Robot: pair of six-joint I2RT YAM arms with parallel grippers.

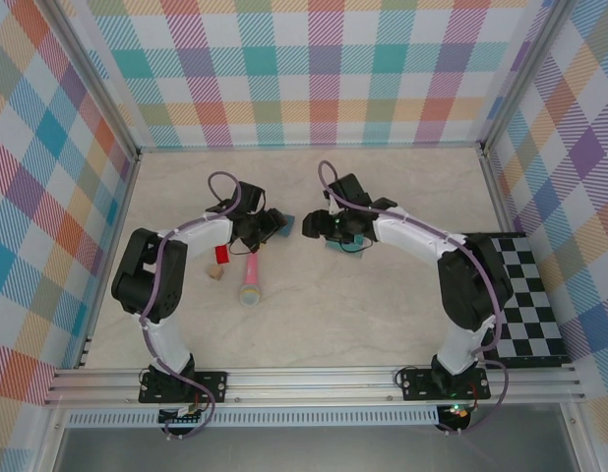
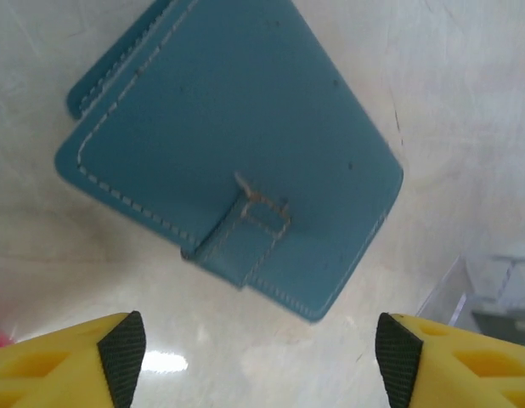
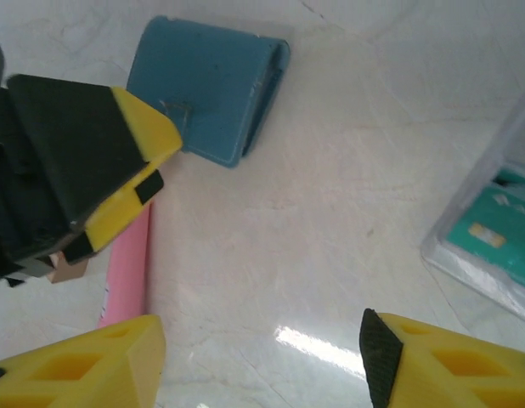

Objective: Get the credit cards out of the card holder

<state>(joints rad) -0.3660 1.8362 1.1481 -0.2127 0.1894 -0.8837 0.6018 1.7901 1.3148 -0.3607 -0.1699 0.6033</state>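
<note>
On a pale, marble-patterned worktop [image 1: 383,315] walled in by pastel plaid, a small red block [image 1: 221,254] and a tan block [image 1: 215,273] lie at far left. Beside them is a smooth pink stick [image 1: 252,267] tipped in pale silvery yellow.

Just right of these, the left gripper [image 2: 262,357] hovers over the card holder [image 2: 237,144], its yellow fingers with black pads [image 2: 122,353] spread wide and grasping nothing. The card holder lies flat on the worktop between the two arms. It is folded shut, a squarish teal-blue wallet of matte, leather-like material with pale stitching along the edges and a stitched strap tab at the front. The left gripper seems poised above it for access to that tab or the folded edge.

The right gripper [image 3: 262,357] faces it from the other side, jaws likewise apart and empty, low over bare, glossy stone.

Further right, near that gripper, the credit cards [image 3: 500,229] rest on the worktop well apart from the card holder. A thin teal card with a gold chip shows under what looks like clear plastic, apparently set aside there to keep it out of the working area. Whether any cards are inside the closed holder cannot be told.

A black-and-white checkered mat [image 1: 520,295] lies at far right.
</note>
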